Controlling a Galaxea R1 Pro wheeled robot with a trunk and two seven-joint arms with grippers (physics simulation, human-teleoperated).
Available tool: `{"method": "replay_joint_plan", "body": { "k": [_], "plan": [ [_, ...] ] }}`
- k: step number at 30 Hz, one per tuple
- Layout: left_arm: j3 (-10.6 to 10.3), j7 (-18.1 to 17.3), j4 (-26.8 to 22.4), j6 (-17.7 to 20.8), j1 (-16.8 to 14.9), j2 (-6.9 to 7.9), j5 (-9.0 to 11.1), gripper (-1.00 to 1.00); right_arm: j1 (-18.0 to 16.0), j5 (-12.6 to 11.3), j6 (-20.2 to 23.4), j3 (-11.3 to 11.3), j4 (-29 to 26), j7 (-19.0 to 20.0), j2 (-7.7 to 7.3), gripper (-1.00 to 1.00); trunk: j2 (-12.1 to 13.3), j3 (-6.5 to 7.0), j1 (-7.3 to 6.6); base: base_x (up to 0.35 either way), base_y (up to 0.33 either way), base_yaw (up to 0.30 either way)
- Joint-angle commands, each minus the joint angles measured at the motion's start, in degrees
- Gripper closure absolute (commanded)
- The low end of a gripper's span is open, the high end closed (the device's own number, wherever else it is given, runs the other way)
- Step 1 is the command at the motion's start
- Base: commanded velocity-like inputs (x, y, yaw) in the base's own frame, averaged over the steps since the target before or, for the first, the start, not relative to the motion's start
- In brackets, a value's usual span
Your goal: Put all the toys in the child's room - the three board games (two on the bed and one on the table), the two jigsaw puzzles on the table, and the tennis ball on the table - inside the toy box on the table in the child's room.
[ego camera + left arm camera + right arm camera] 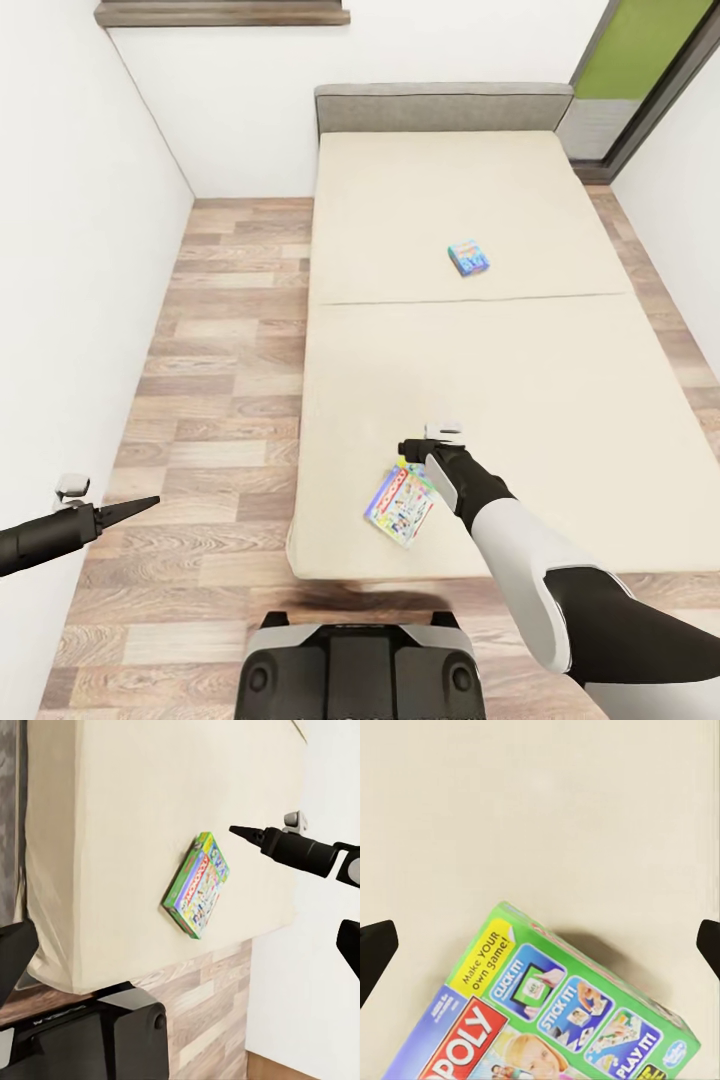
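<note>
Right gripper (412, 452), jaws spread wide and empty, hovers just above the far end of the larger board game (399, 503) lying flat near the bed's (520, 380) foot edge, long axis angled diagonally; left gripper (140, 503), open, well apart.

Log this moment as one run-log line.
phase: reaching | right gripper: open, above larger board game near the bed foot | small blue board game: mid-bed | left gripper: open, idle
</note>
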Motion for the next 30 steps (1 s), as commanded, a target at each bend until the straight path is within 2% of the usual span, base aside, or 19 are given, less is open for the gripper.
{"method": "replay_joint_plan", "body": {
  "k": [1, 30],
  "plan": [
    [0.01, -0.21, -0.02, 0.60, -0.02, 0.01, 0.00, -1.00, -0.01, -0.29, 0.28, 0.02, -0.09, -0.24, 0.02, -1.00, -0.09, -0.16, 0.03, 0.000, -0.080, 0.000],
    [0.05, -0.16, -0.02, 0.60, -0.02, 0.08, 0.00, -1.00, -0.01, -0.51, 0.28, -0.06, -0.18, -0.08, 0.31, -1.00, -0.09, -2.88, 0.03, 0.009, 0.010, 0.000]
  ]
}}
